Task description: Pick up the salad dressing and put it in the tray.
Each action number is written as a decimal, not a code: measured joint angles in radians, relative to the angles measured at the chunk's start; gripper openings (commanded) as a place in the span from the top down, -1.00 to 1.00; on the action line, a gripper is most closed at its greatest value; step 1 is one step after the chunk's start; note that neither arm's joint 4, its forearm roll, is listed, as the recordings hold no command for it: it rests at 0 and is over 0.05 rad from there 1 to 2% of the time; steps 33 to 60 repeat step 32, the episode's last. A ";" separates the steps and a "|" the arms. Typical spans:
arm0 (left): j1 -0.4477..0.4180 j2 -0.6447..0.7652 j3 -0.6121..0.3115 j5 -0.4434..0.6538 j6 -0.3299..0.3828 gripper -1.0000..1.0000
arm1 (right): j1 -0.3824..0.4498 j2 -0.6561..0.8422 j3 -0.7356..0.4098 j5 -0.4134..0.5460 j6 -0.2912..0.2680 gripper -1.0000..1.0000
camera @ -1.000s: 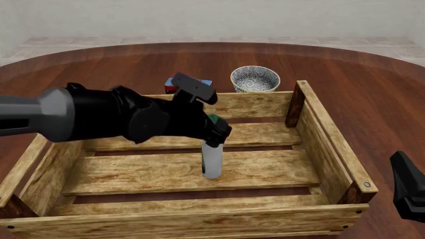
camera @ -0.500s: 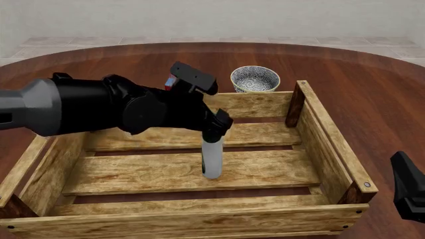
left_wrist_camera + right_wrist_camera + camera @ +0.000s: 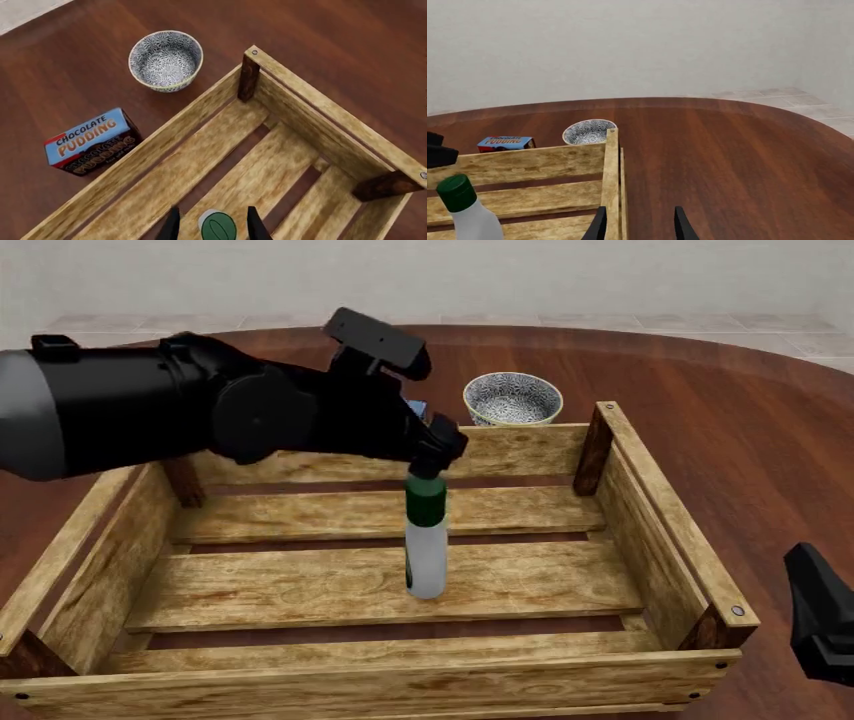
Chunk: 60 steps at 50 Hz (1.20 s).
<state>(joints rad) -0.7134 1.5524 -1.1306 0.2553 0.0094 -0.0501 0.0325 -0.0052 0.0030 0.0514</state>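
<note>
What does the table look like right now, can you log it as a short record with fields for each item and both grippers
salad dressing: upright on the tray floor, cap clear of the fingers
tray: slatted wood crate, holds only the bottle
left gripper: open, just above the cap
right gripper: open, holds nothing, outside the tray by its right wall
bowl: beyond the far wall
chocolate pudding box: on the table outside the tray, near the bowl
</note>
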 measured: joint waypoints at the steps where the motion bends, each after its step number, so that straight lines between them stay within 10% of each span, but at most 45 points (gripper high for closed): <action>1: 0.001 -0.003 -0.004 0.004 0.001 -1.00 | 0.000 -0.001 0.000 0.000 0.000 -1.00; 60: 0.039 -0.111 -0.110 0.112 0.038 -1.00 | -0.003 -0.008 -0.001 0.007 0.002 -1.00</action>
